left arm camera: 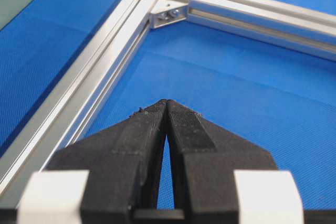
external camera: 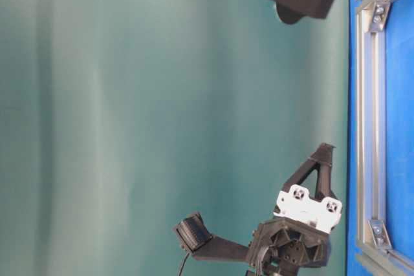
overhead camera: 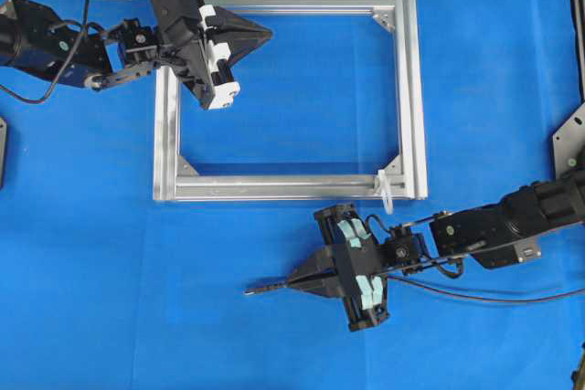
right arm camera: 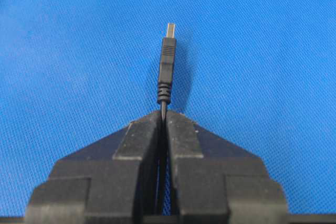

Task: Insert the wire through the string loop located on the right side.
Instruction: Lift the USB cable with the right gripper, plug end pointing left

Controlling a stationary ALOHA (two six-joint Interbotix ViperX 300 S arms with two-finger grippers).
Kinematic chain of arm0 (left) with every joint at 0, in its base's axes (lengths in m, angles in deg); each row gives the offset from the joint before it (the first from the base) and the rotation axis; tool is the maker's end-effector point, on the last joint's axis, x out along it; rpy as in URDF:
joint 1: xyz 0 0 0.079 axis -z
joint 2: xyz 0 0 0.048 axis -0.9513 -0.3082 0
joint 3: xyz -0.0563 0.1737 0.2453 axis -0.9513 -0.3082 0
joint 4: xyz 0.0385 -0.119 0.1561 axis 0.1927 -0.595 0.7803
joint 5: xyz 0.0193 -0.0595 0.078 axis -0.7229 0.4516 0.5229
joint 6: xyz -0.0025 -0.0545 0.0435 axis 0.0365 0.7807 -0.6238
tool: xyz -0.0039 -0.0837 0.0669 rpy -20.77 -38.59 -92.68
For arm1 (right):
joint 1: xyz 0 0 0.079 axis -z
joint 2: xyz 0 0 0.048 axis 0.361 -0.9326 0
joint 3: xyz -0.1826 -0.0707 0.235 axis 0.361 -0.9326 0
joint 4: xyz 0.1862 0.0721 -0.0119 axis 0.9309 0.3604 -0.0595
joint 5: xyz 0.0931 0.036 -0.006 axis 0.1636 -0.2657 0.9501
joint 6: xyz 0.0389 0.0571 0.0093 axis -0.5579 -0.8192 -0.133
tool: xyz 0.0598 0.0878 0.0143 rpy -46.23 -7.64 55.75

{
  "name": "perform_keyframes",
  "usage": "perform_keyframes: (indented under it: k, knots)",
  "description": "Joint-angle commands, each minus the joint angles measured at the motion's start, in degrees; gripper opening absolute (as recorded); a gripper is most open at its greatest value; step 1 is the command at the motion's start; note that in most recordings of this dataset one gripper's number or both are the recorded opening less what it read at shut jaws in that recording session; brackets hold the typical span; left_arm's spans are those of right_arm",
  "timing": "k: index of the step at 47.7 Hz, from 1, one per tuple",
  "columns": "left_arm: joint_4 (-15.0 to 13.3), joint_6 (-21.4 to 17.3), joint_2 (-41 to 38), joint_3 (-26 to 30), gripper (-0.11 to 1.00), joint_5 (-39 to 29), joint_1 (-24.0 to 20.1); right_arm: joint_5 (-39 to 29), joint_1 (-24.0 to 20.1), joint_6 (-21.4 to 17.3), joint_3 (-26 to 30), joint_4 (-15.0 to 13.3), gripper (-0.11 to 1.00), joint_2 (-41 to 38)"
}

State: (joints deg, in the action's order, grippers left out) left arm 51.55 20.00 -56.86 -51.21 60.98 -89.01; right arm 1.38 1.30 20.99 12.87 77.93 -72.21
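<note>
Presently the right gripper [overhead camera: 294, 281] sits in the lower centre of the overhead view, below the silver frame [overhead camera: 409, 89], its fingers pointing toward the left of the picture. Its jaws are clamped on the wire [overhead camera: 267, 288]; the right wrist view shows the thin black cable pinched between the two dark fingers [right arm camera: 181, 140], with the plug tip [right arm camera: 166, 66] (dark body, small metal end) projecting straight out beyond them over the blue mat [right arm camera: 273, 51]. In the overhead view that tip reaches out to the left of the fingertips, just above the mat, and the rest of the wire trails off to the right edge beneath the arm.

The string loop [overhead camera: 385, 191] is white and small, hanging at the lower right corner of the frame, up and to the right of the right gripper and apart from it. The wire is not through it.

The left gripper [overhead camera: 265, 34] is in the upper left of the overhead view, over the frame's upper left portion. Its fingers [left arm camera: 184, 124] are pressed together with nothing between them (left wrist view confirms), pointing toward a corner bracket [left arm camera: 169, 13] of the frame.

The table-level view shows only the left gripper from the side, against a teal backdrop.
</note>
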Motion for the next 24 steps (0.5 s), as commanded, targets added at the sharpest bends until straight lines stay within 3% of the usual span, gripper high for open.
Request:
perform_keyframes:
  k: [1,10,24]
  knots:
    - [0.18,-0.09,1.93,0.79,0.0,0.35,-0.09,0.09,-0.26,0.0,0.88,0.09,-0.04,1.05]
    - [0.18,-0.09,1.93,0.88,0.0,0.35,-0.09,-1.93,-0.26,-0.18,0.62,0.09,-0.04,4.04]
    - [0.18,-0.09,1.93,0.97,0.0,0.35,-0.09,-11.43,-0.26,0.35,1.41,-0.09,-0.04,13.18]
